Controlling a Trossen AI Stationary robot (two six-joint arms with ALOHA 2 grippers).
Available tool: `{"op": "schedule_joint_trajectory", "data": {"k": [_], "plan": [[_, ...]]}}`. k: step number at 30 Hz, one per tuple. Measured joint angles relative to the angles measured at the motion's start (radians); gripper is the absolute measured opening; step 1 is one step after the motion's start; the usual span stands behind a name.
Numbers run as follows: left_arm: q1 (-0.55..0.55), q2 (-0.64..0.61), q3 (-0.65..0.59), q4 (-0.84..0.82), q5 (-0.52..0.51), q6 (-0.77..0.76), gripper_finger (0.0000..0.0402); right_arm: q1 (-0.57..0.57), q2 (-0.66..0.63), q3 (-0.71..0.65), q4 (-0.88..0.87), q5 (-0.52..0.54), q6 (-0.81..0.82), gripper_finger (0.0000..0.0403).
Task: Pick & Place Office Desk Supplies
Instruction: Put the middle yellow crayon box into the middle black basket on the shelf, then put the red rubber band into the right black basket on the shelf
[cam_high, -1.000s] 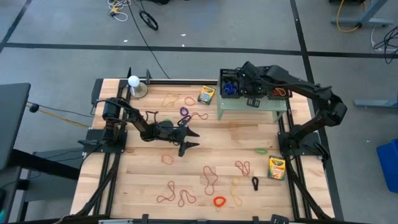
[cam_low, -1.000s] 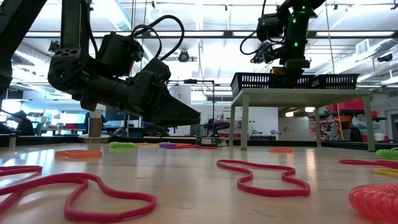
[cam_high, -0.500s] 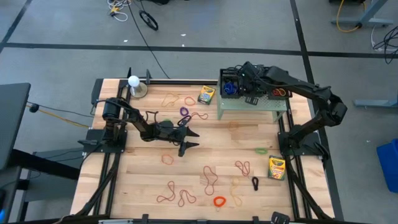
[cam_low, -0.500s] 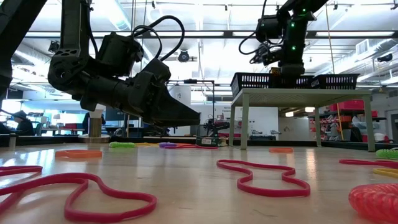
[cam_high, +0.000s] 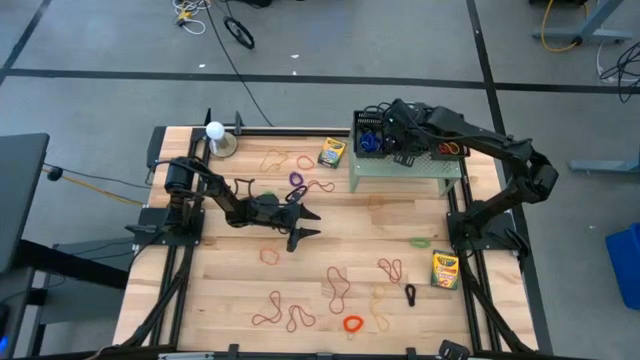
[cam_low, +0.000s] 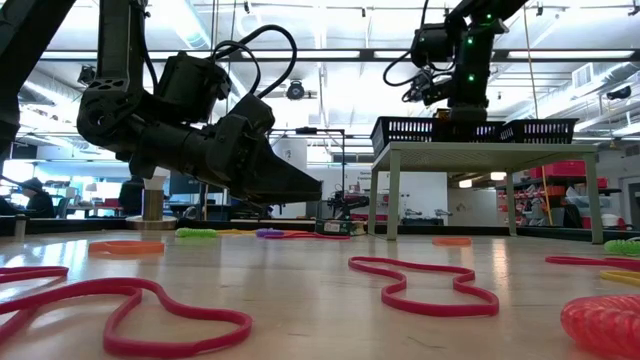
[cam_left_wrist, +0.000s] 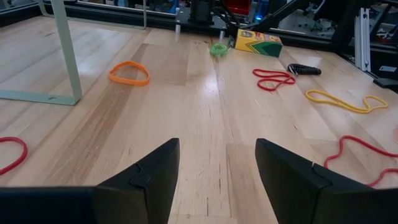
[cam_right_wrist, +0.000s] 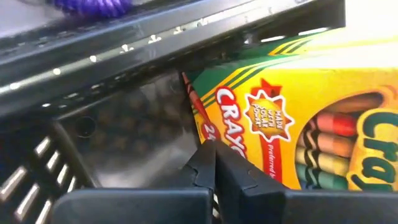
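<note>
- Your right gripper (cam_right_wrist: 214, 163) is sitting inside a black basket (cam_high: 380, 133) on the pale green stand (cam_high: 405, 168), fingers pressed together with nothing between them; a crayon box (cam_right_wrist: 311, 118) is lying just beside the fingertips.
- Biggest risk: lifting out at an angle is likely to be catching the basket wall and dragging the basket off the stand.
- Next: closed fingers brushing that crayon box could be tipping it against the wall.
- Your left gripper (cam_high: 303, 225) is hovering over the table's middle, fingers spread and empty; a purple ring (cam_high: 297, 179) is lying near it, loose bands (cam_high: 337, 285) farther off.
- Smaller risk: descending on a thin band, the fingertips may be scraping wood and flicking it away.
</note>
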Motion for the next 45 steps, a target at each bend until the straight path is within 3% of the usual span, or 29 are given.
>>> {"op": "schedule_joint_trajectory", "data": {"k": [8,23,28,32,37,40,45], "plan": [[0.000,0.000,0.000,0.000,0.000,0.000,0.0218,0.017,-0.018,0.000,0.001,0.008,0.031,0.0007],[0.000,0.000,0.000,-0.002,0.000,0.000,0.0218,0.079,-0.211,0.002,-0.006,0.010,0.127,0.0007],[0.000,0.000,0.000,-0.001,0.000,-0.006,0.0216,0.139,-0.296,-0.007,0.016,-0.122,0.251,0.0007],[0.008,0.000,0.000,0.000,-0.013,-0.029,0.0209,0.256,-0.395,-0.136,0.171,-0.202,0.327,0.0006],[0.008,0.000,0.000,0.000,-0.044,-0.029,0.0169,0.470,-0.509,-0.355,0.413,-0.210,0.496,0.0004],[0.008,0.000,0.000,0.000,-0.044,-0.014,0.0125,0.616,-0.523,-0.437,0.514,-0.173,0.575,0.0005],[0.008,0.000,0.000,0.000,-0.005,0.032,0.0053,0.813,-0.470,-0.457,0.490,-0.037,0.697,0.0006]]}}
